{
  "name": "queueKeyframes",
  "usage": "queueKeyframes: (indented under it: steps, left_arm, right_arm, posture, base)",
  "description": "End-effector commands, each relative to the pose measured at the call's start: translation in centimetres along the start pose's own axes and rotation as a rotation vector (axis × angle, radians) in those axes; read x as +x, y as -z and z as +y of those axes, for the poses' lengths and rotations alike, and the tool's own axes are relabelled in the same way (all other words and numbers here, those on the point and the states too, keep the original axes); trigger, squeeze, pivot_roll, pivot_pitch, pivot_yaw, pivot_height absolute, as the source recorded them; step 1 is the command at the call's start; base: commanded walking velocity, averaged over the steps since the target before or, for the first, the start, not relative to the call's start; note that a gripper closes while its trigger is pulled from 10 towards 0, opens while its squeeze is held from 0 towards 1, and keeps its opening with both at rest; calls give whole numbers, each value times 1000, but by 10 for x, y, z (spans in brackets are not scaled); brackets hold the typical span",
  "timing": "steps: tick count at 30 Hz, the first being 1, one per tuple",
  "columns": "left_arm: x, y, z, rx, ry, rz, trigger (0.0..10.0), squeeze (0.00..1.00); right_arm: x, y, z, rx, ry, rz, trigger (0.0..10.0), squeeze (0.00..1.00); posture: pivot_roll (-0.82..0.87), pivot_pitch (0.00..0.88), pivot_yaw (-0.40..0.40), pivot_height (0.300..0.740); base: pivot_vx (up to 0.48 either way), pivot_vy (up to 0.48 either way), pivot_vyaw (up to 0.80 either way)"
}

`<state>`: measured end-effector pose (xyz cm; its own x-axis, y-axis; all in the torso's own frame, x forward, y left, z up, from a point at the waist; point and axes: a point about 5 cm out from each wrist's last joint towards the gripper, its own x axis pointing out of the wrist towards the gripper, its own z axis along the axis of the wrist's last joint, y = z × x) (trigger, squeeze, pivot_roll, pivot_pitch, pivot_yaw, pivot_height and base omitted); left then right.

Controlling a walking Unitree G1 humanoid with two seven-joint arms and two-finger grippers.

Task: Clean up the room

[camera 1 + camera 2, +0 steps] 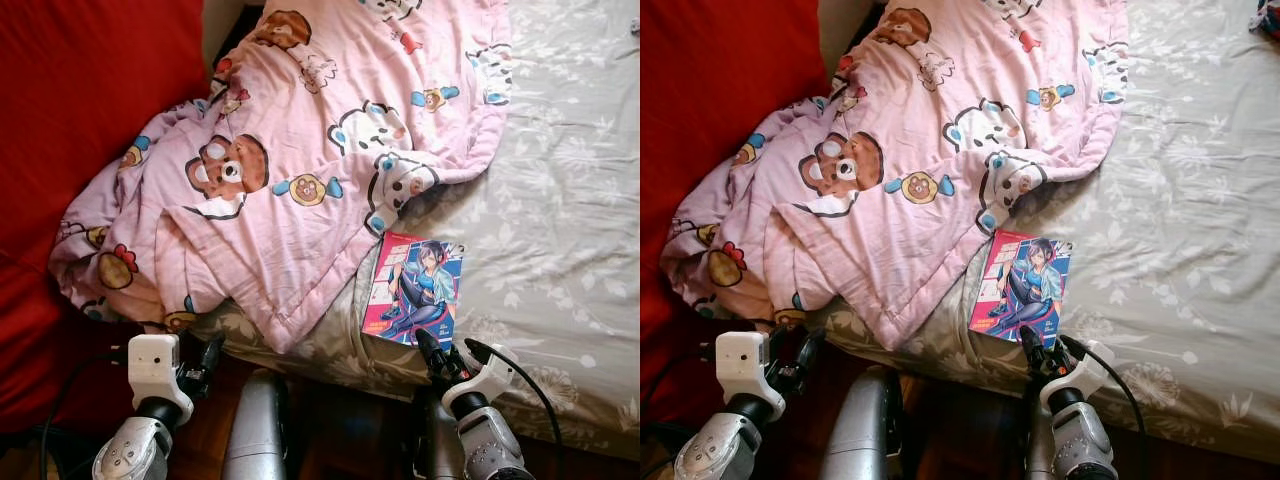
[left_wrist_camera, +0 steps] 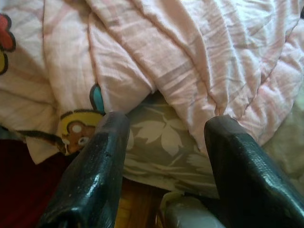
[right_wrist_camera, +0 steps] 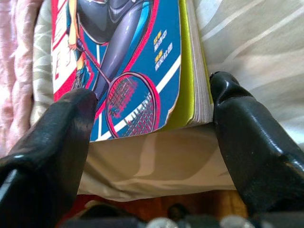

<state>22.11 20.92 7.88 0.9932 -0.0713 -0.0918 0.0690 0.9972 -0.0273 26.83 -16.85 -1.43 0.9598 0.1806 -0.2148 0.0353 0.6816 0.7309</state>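
A bed point(image 1: 560, 200) with a grey leaf-patterned sheet stands beside a red cloth-covered surface, over a dark wooden floor.

Left eye view: a crumpled pink quilt printed with cartoon bears point(image 1: 300, 150) sprawls over the bed's near left corner and hangs off its edge. Just beside it, at the bed's front edge, lies a thick comic book with a blue-and-pink illustrated cover point(image 1: 413, 290). The right tool point(image 1: 445, 358) sits at the book's near edge; the left tool point(image 1: 200, 365) hovers beside the quilt's hanging edge.

Left wrist view: the left tool's fingers point(image 2: 95, 166) are spread apart, empty, pointing at the quilt's hem and the sheet beneath.

Right wrist view: the right tool's fingers point(image 3: 247, 133) stand apart on either side of the book's near end, not yet closed on it.

By my reading, tidying has barely begun: the book is unlifted and the quilt unmade.
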Motion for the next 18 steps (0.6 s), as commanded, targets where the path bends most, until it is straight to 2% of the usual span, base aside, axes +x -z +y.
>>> queueKeyframes:
  steps: [1, 11, 12, 13, 14, 15, 17, 18]
  left_arm:
    - [-7, 3, 5, 13, -5, 31, 10000, 0]
    - [-10, 4, 4, 19, -2, 46, 10000, 0]
    - [-9, 5, 4, 19, 0, 49, 10000, 0]
    - [-9, 5, 4, 19, 0, 49, 10000, 0]
    - [-9, 5, 3, 20, 1, 49, 10000, 0]
    - [-9, 5, 3, 20, 2, 50, 10000, 0]
    - [-9, 5, 3, 22, 5, 50, 10000, 0]
    - [-9, 6, 3, 23, 5, 52, 10000, 0]
  right_arm:
    - [-7, 31, 5, 74, -25, 111, 10000, 0]
    - [-3, 36, 14, 81, -47, 114, 10000, 0]
    - [-4, 36, 13, 79, -45, 116, 7569, 0]
    - [-4, 36, 13, 79, -45, 116, 7569, 0]
    - [-4, 36, 12, 76, -42, 118, 4863, 0]
    - [-5, 36, 11, 74, -38, 119, 3412, 0]
    - [-8, 36, 6, 66, -7, 123, 3176, 0]
    - [-10, 37, 3, 60, 18, 125, 4196, 0]
  posture:
    - [183, 376, 129, 611]
    - [186, 383, 133, 611]
    - [182, 380, 131, 611]
    - [182, 380, 131, 611]
    - [183, 379, 131, 611]
    - [184, 379, 129, 611]
    - [184, 380, 129, 611]
    - [184, 382, 129, 611]
  base:
    - [0, 0, 0]
    - [0, 0, 0]
    - [0, 0, 0]
    - [0, 0, 0]
    - [0, 0, 0]
    - [0, 0, 0]
    - [0, 0, 0]
    - [0, 0, 0]
